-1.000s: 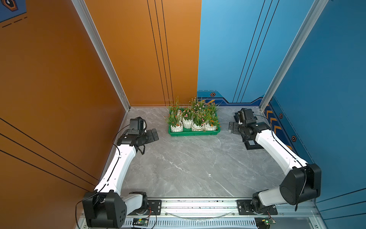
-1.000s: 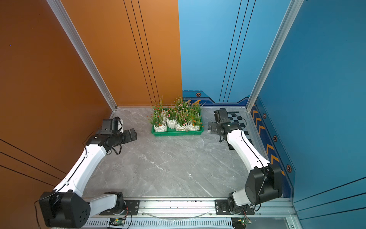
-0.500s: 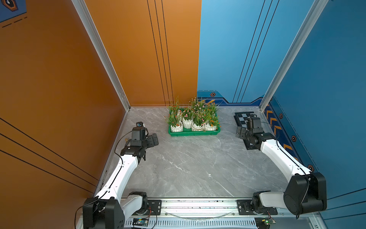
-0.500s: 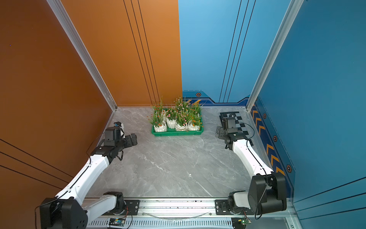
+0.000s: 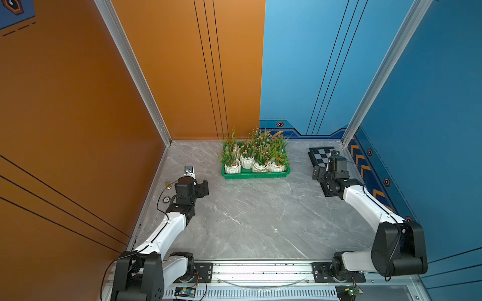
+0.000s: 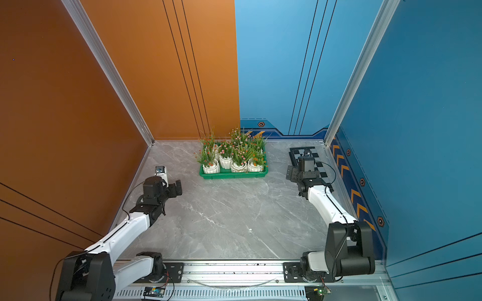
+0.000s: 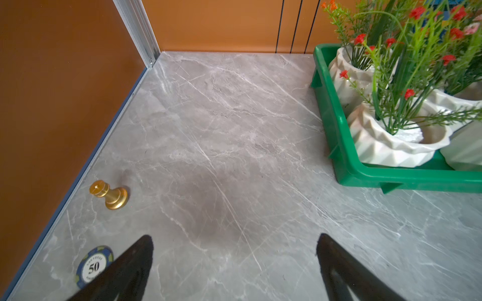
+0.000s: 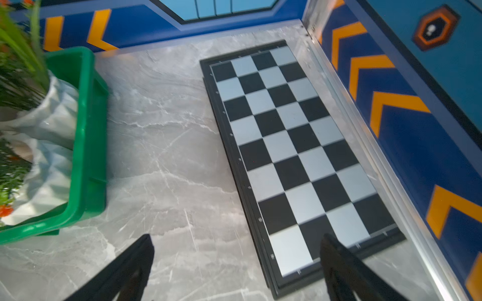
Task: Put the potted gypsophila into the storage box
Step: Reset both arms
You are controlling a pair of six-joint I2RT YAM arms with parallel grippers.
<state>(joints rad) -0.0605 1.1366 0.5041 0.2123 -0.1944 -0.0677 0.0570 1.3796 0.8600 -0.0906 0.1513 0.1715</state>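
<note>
i see the potted gypsophila [image 5: 257, 153] standing upright inside the storage box [image 5: 254, 175], which sits at the far middle of the grey marbled table [image 5: 247, 219], close to the back wall. the near row shows four white ribbed pots side by side; the ones behind are mostly hidden by sprigs, so i cannot count them. my left gripper [image 7: 234, 242] hangs over bare table with its jaws spread wide and holding nothing, off to the left of the box and apart from it. by the left wall stand a gold chess piece [image 7: 109, 194] and a blue poker chip [image 7: 94, 265] marked 50, the chip partly hidden behind one finger in the left wrist view. my right gripper [image 8: 236, 239] is likewise spread wide and empty, one finger over the near end of the chequered board [image 8: 287, 146], which lies flat along the right wall, apart from the box.
</note>
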